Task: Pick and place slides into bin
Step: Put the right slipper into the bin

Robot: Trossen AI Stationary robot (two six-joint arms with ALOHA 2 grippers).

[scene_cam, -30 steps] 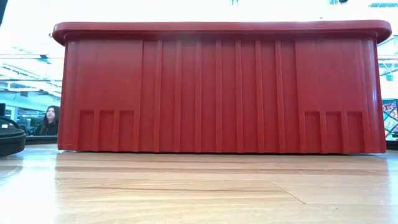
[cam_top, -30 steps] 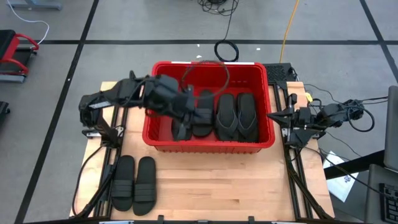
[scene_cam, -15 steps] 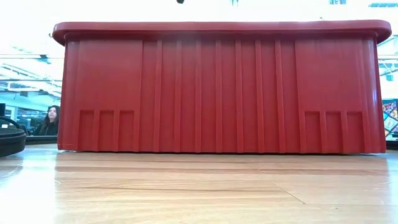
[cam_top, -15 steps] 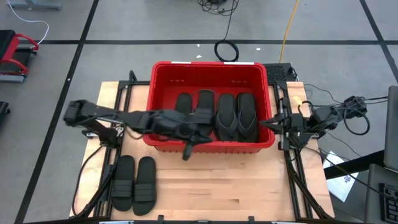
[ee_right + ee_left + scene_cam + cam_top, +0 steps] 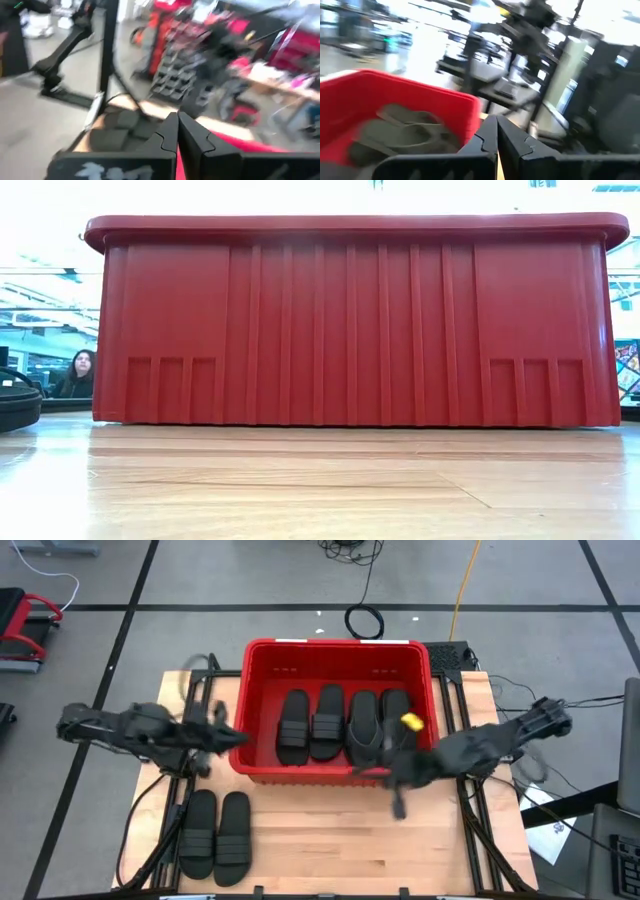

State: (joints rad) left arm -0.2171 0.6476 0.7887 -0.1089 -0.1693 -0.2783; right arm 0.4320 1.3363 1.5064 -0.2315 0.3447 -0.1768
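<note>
Four slides (image 5: 345, 725) sit side by side in the bin (image 5: 262, 660), at the table's (image 5: 330, 840) far edge; two more band-strap slides (image 5: 215, 833) lie as a pair near the table's front-left corner, not yet binned.

Left gripper (image 5: 496, 131) is clenched, holding nothing, just outside the bin's left wall. Right gripper (image 5: 176, 131) is also clenched and empty, high over the bin's front rim, just right of centre.

Risks:
- Both sets of fingers are pressed together, so a reach for the remaining pair without opening first would just shove a slide along the table, maybe off the front edge.
- Right arm is reaching high over the bin's front rim – a low pass could clip the rim and drag the bin.
- The pair lies touching, so grabbing one strap could snag its neighbour.

Hard to make out: both arms are motion-blurred from above, so the exact fingertip positions are vague. The low view is all bin wall – its contents and both grippers are hidden there, and a dark object is cut off at that picture's left edge. Only six slides are visible.
</note>
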